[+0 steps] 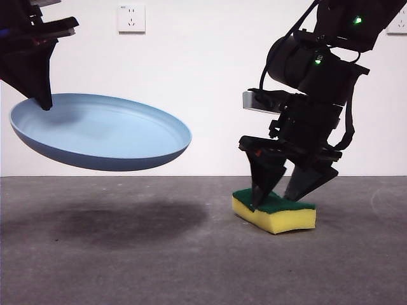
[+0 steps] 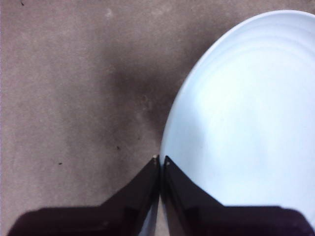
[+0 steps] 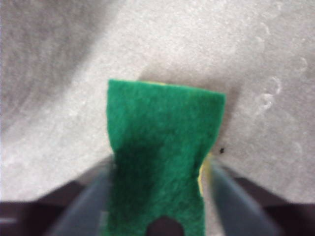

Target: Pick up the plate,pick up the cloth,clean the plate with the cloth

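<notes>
My left gripper (image 1: 44,103) is shut on the rim of the light-blue plate (image 1: 102,130) and holds it tilted in the air over the left of the table. In the left wrist view the jaws (image 2: 161,158) pinch the plate's edge (image 2: 246,123). The cloth is a yellow sponge with a green top (image 1: 280,216) and lies flat on the table at the right. My right gripper (image 1: 275,202) is lowered over it, open, with one jaw on each side. In the right wrist view the gripper (image 3: 160,172) flanks the narrow middle of the sponge (image 3: 162,128).
The grey table (image 1: 127,267) carries the plate's shadow under the plate. A white wall with a socket (image 1: 131,18) stands behind.
</notes>
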